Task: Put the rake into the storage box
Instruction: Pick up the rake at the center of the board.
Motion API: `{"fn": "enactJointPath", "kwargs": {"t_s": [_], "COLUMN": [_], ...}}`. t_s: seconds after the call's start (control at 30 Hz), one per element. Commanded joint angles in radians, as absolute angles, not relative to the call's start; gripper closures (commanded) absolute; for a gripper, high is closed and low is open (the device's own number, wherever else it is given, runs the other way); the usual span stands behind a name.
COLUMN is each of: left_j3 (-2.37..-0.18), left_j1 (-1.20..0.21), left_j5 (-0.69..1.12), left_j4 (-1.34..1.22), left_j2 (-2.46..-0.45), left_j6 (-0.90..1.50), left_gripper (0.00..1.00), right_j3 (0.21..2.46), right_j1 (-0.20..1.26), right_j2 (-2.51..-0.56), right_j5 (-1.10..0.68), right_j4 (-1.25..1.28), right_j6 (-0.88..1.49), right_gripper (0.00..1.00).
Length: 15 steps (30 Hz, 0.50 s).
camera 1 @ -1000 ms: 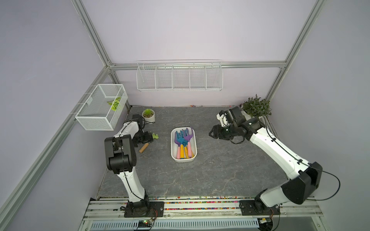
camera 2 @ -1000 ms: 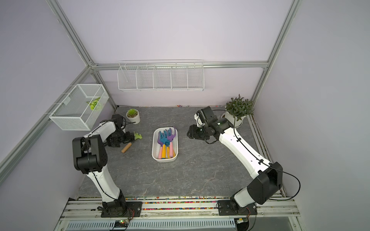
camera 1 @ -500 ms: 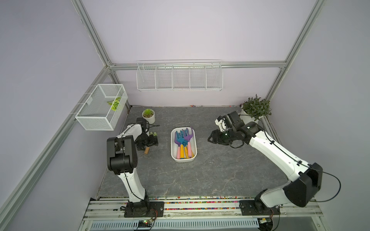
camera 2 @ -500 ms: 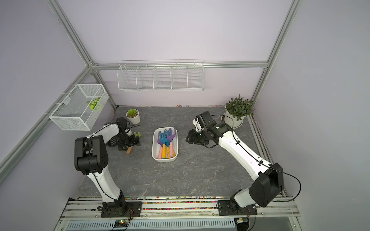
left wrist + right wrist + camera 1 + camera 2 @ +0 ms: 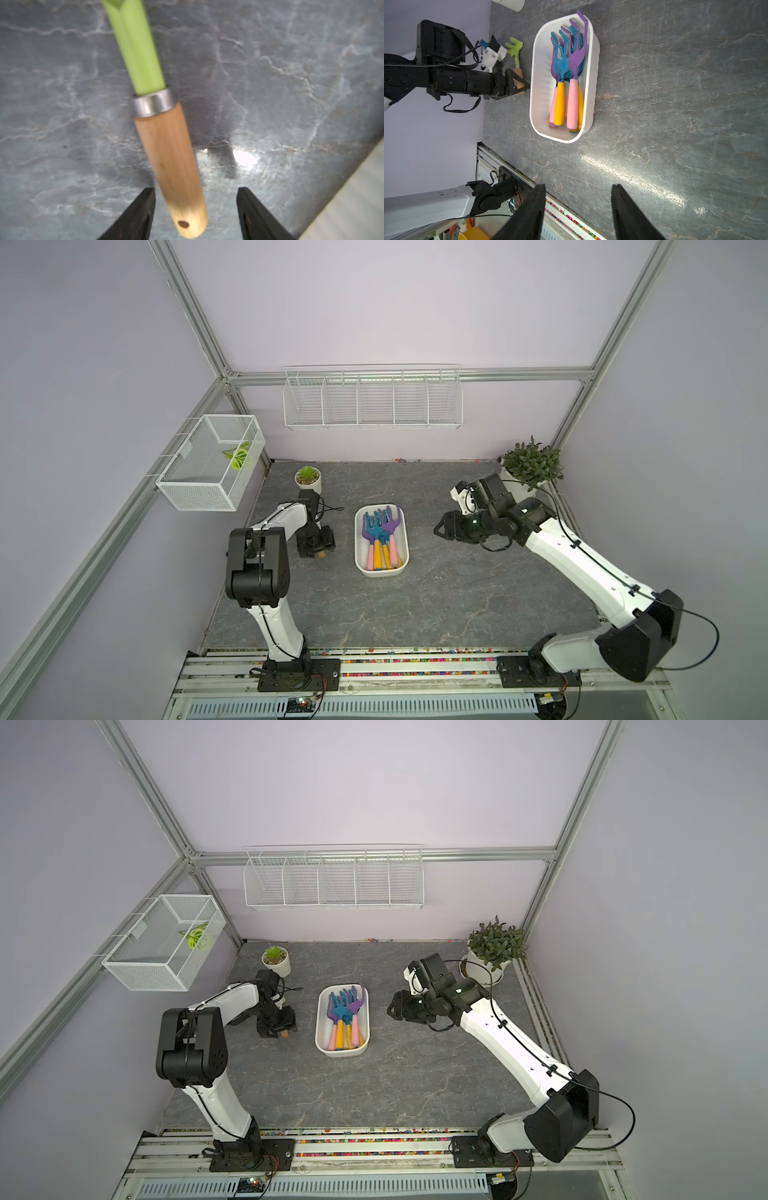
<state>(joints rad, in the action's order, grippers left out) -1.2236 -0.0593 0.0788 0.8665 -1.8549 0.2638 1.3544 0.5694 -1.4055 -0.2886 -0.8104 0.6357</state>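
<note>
Left arm (image 5: 266, 531) is folded low near the left edge of the tabletop (image 5: 415, 614), left gripper (image 5: 195, 189) tipped down over the green rake (image 5: 168, 155). Its jaws are parted and straddle the wooden handle near the butt; one finger (image 5: 145, 207) sits just beside the wood, the other stands apart, so no clamp. The rake lies flat on the tabletop just left of the box (image 5: 358, 539), outside it. Right arm (image 5: 582, 564) reaches in from the front right. Right gripper (image 5: 440, 529) hovers right of the box, jaws parted, nothing between them. The box, mid-tabletop, holds several rakes (image 5: 569, 68) with blue and purple heads and pink and yellow handles. The mesh basket (image 5: 195, 489) on the left wall holds a leaf (image 5: 237, 456).
</note>
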Motion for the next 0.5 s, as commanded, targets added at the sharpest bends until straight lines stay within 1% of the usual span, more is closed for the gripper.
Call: {"fn": "enactJointPath", "kwargs": {"t_s": [0.0, 0.1, 0.2, 0.47], "left_j3": [-1.224, -1.233, -1.242, -1.213], "left_j1": [-0.057, -0.056, -0.057, -0.058], "left_j5": [0.032, 0.025, 0.013, 0.042], "left_j4": [0.859, 0.861, 0.870, 0.864], "left_j2": [-1.819, -1.820, -1.830, -1.848], "left_j6": [0.334, 0.349, 0.354, 0.361], "left_gripper": [0.44, 0.50, 0.60, 0.78], "right_j3": [1.338, 1.341, 1.339, 1.302], "right_j1": [0.576, 0.577, 0.577, 0.584], "right_j2": [-1.382, -1.378, -1.372, -1.358], "right_j5": [-0.285, -0.282, -0.279, -0.279], "right_j4": [-0.798, -0.801, -0.805, -0.803], "right_j6": [0.645, 0.644, 0.645, 0.646], "right_gripper": [0.44, 0.44, 0.44, 0.44]}}
